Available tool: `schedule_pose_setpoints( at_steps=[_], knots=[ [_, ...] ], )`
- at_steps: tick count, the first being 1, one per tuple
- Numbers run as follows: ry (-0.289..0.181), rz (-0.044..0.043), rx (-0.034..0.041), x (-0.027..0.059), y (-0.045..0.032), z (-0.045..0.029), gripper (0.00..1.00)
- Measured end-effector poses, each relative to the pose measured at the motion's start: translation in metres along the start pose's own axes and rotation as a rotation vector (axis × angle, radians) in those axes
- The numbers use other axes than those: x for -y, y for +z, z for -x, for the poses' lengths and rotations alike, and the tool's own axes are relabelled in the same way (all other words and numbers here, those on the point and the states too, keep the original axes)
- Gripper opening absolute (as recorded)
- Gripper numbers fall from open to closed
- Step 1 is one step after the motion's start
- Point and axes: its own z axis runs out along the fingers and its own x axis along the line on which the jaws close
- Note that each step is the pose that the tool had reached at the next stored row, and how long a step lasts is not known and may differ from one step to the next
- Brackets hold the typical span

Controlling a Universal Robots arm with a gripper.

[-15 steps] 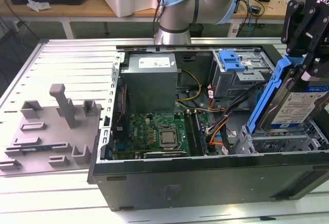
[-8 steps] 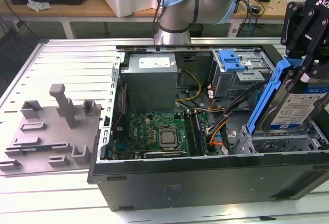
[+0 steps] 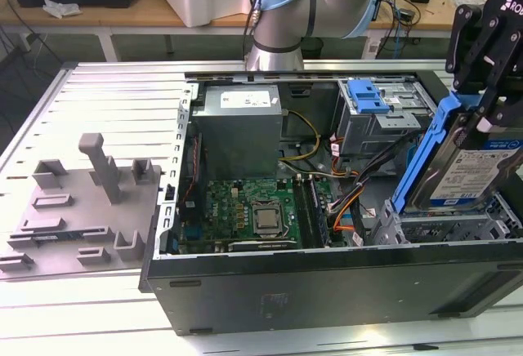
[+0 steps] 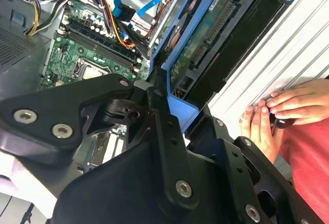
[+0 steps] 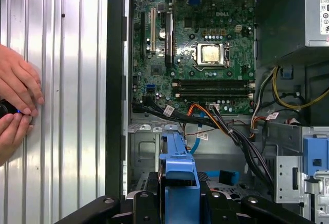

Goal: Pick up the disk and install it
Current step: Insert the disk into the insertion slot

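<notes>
The disk (image 3: 472, 170), a silver hard drive with a white-and-blue label in a thin blue carrier, hangs tilted on edge over the open computer case (image 3: 327, 287), at the exterior view's right. My gripper (image 3: 484, 111) is shut on its upper edge. The disk's lower end is just above the grey drive bay (image 3: 441, 229) in the case's near right corner. In the second wrist view the disk's green circuit-board underside (image 4: 205, 39) runs away from my black fingers (image 4: 163, 126). In the first wrist view the blue carrier end (image 5: 178, 170) sits between my gripper's (image 5: 178, 196) links.
A grey cage with a blue latch (image 3: 368, 95) stands behind the bay. The motherboard (image 3: 253, 213), power supply (image 3: 237, 127) and loose cables (image 5: 226, 126) lie inside the case. A grey fixture plate (image 3: 82, 209) lies on the exterior view's left. A person's hands (image 5: 15, 100) rest on the ribbed table.
</notes>
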Motion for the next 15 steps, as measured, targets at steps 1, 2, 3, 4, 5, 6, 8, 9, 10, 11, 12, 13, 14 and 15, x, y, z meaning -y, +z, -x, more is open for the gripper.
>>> schedule_pose_setpoints(
  at_steps=[1,2,3,4,5,6,8,9,10,11,12,13,14,15],
  knots=[
    [0.000,0.0000,0.0000,0.0000,0.0001,0.0000,0.36],
    [0.000,0.0000,0.0000,0.0000,0.0003,0.0000,0.36],
    [0.000,0.0000,0.0000,0.0000,0.0004,0.0000,0.36],
    [0.000,0.0000,0.0001,0.0001,0.0009,0.0000,0.36],
    [0.000,0.0000,0.0000,0.0001,0.0010,0.0000,0.36],
    [0.000,0.0000,0.0000,0.0001,0.0011,0.0001,0.36],
    [0.000,0.0000,0.0001,0.0001,0.0015,0.0001,0.36],
    [0.000,0.0000,0.0000,0.0002,0.0018,0.0001,0.36],
    [0.000,0.0000,0.0000,0.0002,0.0019,0.0001,0.36],
    [0.000,0.0000,0.0000,0.0002,0.0022,0.0001,0.36],
    [0.000,0.0000,0.0000,0.0003,0.0025,0.0001,0.36],
    [0.000,0.0000,0.0000,0.0003,0.0026,0.0001,0.36],
    [0.000,0.0000,0.0000,0.0003,0.0027,0.0001,0.36],
    [0.000,0.0000,0.0000,0.0003,0.0027,0.0001,0.36]
  ],
)
